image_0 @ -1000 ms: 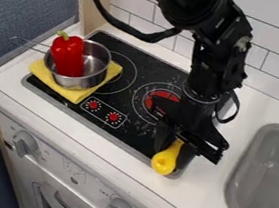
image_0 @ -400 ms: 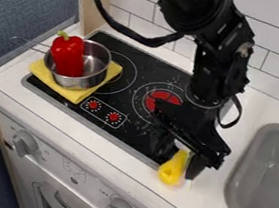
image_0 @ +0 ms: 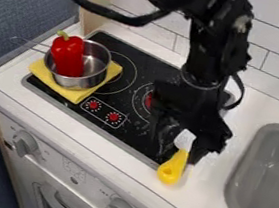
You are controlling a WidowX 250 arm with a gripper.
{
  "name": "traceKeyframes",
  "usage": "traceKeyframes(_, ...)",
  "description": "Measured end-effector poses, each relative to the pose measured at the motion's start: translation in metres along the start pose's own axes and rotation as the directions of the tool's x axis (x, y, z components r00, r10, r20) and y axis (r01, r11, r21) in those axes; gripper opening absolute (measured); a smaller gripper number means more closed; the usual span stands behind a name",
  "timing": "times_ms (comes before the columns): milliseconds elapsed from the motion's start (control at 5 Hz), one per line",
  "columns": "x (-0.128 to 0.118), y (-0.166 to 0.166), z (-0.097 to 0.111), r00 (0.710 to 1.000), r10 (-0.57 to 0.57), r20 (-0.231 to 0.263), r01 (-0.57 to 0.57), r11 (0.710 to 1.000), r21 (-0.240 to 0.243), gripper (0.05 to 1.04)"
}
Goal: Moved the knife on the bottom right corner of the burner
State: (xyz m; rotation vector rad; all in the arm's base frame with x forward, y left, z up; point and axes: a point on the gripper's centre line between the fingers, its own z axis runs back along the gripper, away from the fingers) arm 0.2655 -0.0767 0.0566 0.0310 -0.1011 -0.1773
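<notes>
- Handling, judged by eye: the knife (image_0: 171, 168) looks light and stiff, with a smooth yellow handle that may turn or slide if pinched off-centre. Nothing about it suggests fragility.
- Recommended hold: across the thick of the handle, near where it meets the pale part (image_0: 185, 138) — the rounded butt end would give a poorer purchase.
- Position of the knife: directly beneath the pincer (image_0: 178, 151). The pale part shows between the fingers, nearer the right-hand one in the view; the handle extends below the fingertips towards the counter's front edge.
- Condition of the pincer: fingers apart, one on each side of the knife, with a dark gap visible on the left. No clamping noted.
- Placement: under the pincer, at the near right corner of the stove top (image_0: 55, 99), the handle projecting past the stove's rim over the white counter (image_0: 115, 160). Whether the handle touches the counter cannot be told.
- Surroundings: well to the left of the pincer, the pot (image_0: 72, 82) with the red pepper (image_0: 68, 56) in it, on a yellow cloth (image_0: 76, 96); to the right, the sink (image_0: 272, 175).
- Assessment: the placing appears essentially complete — a straight lift should avoid dragging the knife.
</notes>
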Motion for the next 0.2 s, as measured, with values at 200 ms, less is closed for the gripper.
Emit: traceKeyframes(200, 0.0005, 0.0067, 0.0057, 1.0, 0.008, 0.007, -0.008, 1.0, -0.006, 1.001)
